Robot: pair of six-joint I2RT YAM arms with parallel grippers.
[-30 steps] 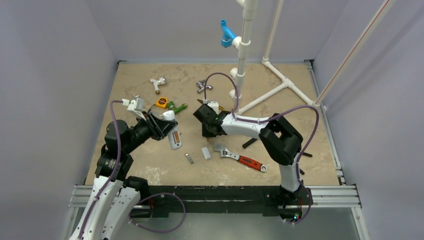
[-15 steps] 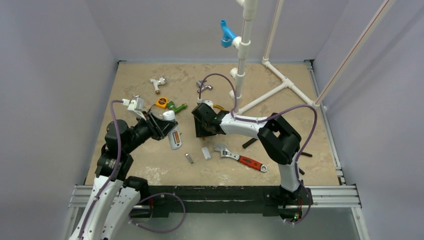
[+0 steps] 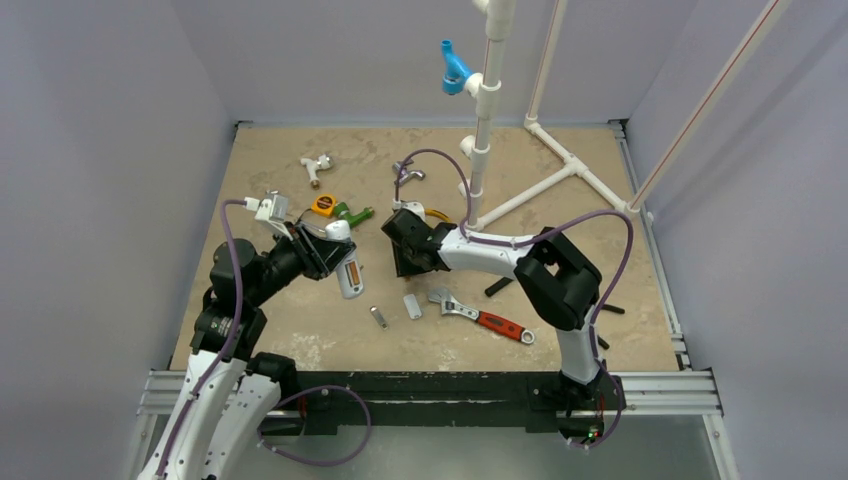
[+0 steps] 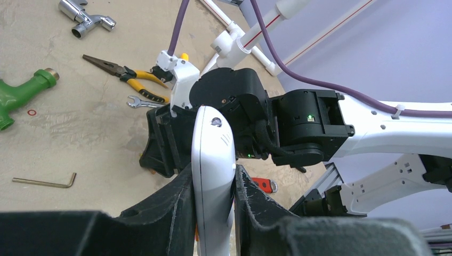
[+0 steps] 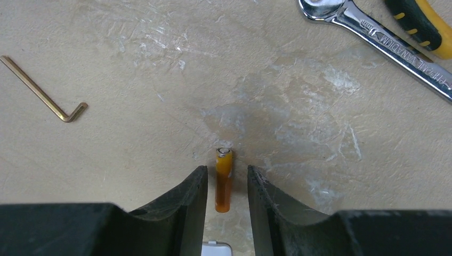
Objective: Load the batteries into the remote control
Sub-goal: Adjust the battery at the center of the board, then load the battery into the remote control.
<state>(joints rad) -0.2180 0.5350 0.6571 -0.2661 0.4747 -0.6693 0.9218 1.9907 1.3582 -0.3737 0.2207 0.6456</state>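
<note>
My left gripper point(image 4: 213, 178) is shut on the white remote control point(image 4: 212, 160), which it holds edge-on and raised above the table. In the top view the remote control point(image 3: 347, 270) shows one orange battery point(image 3: 352, 272) in its open back. A second orange battery point(image 5: 223, 180) lies on the table, pointing away from the camera. My right gripper point(image 5: 227, 176) is lowered over it, open. Its fingers point(image 5: 197, 184) straddle the battery with a narrow gap on each side. The two grippers are close together, the right gripper point(image 3: 405, 255) just right of the remote.
A brass hex key point(image 5: 42, 90) lies left of the battery, a chrome spanner point(image 5: 373, 34) and yellow-handled pliers point(image 4: 128, 74) beyond it. A white cover piece point(image 3: 411, 306), a silvery cylinder point(image 3: 378, 317) and a red-handled wrench point(image 3: 490, 320) lie nearer the front. A white pipe frame point(image 3: 480, 130) stands behind.
My right gripper has shifted a little to the left and away from the front edge. The left arm and the remote control have not moved.
</note>
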